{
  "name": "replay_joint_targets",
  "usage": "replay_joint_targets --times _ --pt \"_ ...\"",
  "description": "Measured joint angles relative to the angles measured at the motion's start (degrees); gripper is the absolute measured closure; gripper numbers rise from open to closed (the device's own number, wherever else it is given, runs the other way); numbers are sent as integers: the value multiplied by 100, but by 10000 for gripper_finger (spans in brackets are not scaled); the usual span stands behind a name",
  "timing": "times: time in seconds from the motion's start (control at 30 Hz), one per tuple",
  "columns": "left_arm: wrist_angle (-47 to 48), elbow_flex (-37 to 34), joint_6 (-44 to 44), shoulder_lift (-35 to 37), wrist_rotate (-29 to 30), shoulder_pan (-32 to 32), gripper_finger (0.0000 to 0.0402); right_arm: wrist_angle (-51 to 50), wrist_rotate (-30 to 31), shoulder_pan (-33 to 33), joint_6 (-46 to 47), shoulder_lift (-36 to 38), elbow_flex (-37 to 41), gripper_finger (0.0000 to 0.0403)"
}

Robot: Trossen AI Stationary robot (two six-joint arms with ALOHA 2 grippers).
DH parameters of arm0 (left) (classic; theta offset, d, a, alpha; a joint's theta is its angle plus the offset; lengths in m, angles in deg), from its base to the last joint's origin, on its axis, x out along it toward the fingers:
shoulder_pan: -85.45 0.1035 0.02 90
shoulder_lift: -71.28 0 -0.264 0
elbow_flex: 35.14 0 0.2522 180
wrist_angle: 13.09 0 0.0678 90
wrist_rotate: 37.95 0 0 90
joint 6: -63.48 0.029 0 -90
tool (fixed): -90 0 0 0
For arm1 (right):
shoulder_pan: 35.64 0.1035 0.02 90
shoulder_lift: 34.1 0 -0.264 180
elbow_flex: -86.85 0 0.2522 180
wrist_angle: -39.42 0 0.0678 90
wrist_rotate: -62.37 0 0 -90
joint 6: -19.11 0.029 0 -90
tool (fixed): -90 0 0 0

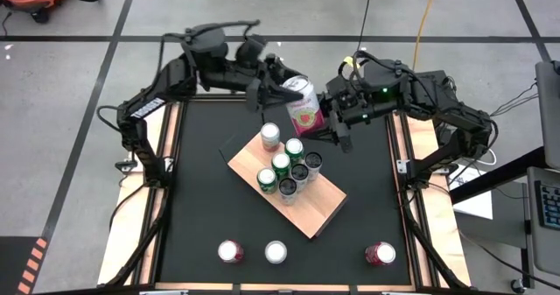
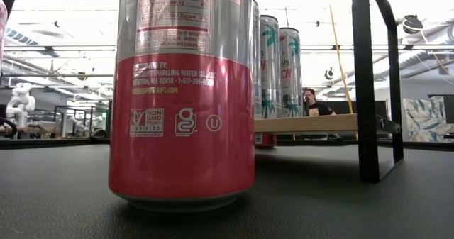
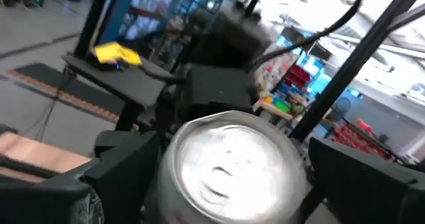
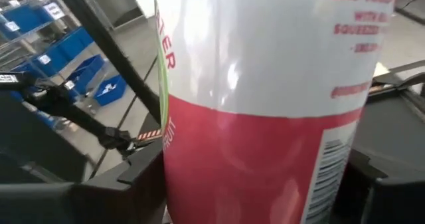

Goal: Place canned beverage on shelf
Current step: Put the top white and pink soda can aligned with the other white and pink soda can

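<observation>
We saw the right gripper clamped on a red-and-white can above the bench. The left gripper stood spread wide at the can's top (seven cans occupied the shelf).

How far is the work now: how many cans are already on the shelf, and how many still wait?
Seven cans already stand on the shelf. A pink and white can is in the air above the table's far end, gripped by the right gripper, with the left gripper open at its top. Three cans still wait along the near edge.
</observation>
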Motion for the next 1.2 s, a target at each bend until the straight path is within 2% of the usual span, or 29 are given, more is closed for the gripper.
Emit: replay_joint_targets --times 0.67,0.8,0.93,1.2 --pt "598 -2 53 439 143 667 11 -227 2160 263 -340 46 -13 133" --pt "659 -4 169 445 -79 804 11 -122 2543 317 -342 -27 -14 133" --pt "644 -11 370 477 -467 905 8 25 2572 315 -351 -105 -17 133" --pt "645 -9 790 476 -655 1172 2 380 2570 315 -265 -319 -17 133"
